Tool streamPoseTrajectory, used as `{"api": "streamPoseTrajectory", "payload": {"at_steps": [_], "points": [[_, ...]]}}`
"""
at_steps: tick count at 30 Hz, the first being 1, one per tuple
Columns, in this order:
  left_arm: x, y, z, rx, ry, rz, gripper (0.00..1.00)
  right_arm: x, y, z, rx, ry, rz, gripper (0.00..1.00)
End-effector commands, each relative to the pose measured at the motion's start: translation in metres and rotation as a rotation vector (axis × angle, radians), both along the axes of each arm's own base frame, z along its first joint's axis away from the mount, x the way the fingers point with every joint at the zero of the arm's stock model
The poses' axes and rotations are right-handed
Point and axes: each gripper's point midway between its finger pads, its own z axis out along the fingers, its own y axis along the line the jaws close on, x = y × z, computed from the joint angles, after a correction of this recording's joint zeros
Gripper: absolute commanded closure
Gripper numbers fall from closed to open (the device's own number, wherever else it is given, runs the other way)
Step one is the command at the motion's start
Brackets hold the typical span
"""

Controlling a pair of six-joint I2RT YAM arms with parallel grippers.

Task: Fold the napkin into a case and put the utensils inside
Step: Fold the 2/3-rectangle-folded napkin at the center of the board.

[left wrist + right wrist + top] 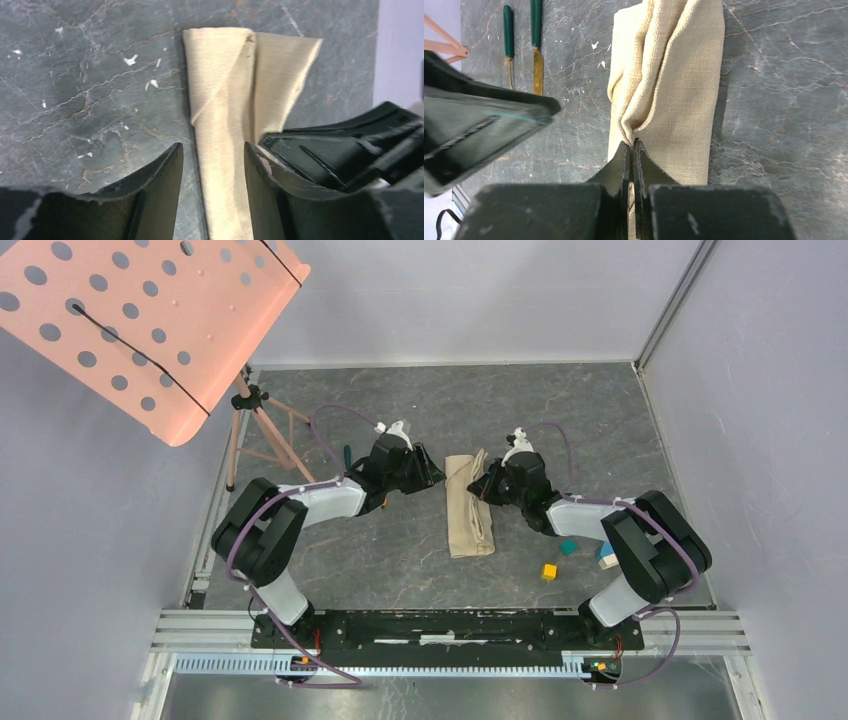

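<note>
Soft, light, limp stuff here: expect the napkin [470,508] to sag, crease and slide rather than hold a shape. Lies as a long folded strip mid-tabletop [400,550], between both arms. Pinched on a raised pleat toward its far end by the right fingers [621,165], pressed together on the cloth. Neared at its left edge by the left fingers [167,170], standing apart, gripping nothing. Best taken at a layered edge or pleat, low against the tabletop, to bring every layer along. Beside the left arm, well apart from the cloth: the knife [537,45] and spoon [508,35], thin, stiff, probably slick. Grasp across the teal handles.
</note>
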Motion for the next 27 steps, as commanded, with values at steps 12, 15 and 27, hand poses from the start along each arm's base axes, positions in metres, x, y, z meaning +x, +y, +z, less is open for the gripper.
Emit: {"api": "streamPoseTrajectory", "payload": {"at_steps": [12, 15, 27], "points": [[-0.004, -0.023, -0.057, -0.100, 0.131, -0.024, 0.76, 0.012, 0.030, 0.008, -0.038, -0.041, 0.042, 1.00], [-0.006, -0.030, -0.063, -0.123, 0.151, -0.041, 0.83, 0.012, 0.037, 0.006, -0.052, -0.041, 0.062, 0.99], [-0.010, -0.028, -0.062, -0.129, 0.136, -0.031, 0.94, 0.003, 0.049, -0.010, -0.151, -0.023, 0.141, 1.00]]}}
